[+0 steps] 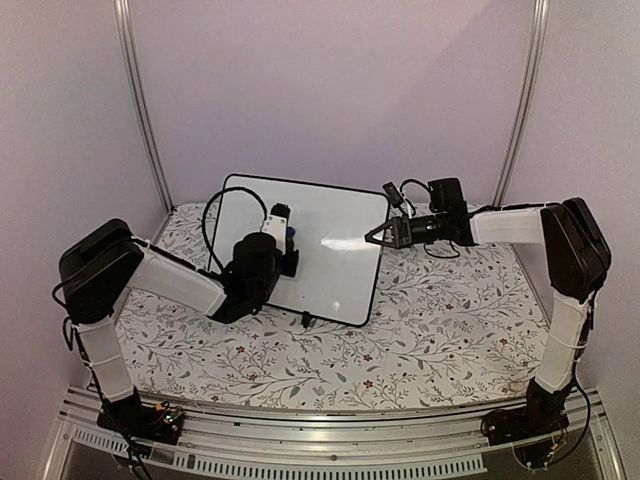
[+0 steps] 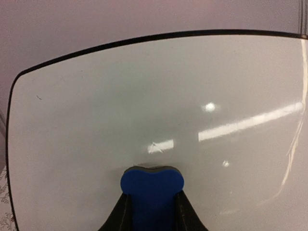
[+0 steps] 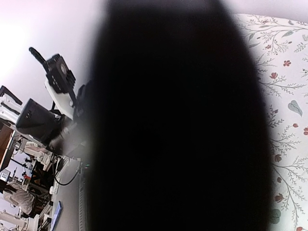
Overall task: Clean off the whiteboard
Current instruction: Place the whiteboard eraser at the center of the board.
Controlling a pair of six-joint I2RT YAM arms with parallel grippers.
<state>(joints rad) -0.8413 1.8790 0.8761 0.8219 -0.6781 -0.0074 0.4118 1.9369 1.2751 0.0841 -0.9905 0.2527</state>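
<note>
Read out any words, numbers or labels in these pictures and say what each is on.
None can be read.
The whiteboard bears no writing, only a tiny dark fleck near one corner, too small to read.
The blue eraser shows no label.
The right wrist view is mostly dark and blurred.

Glossy whiteboard (image 1: 335,265), thin black frame, rounded corners, almost blank, askew on the flowered table (image 1: 440,320).
</note>
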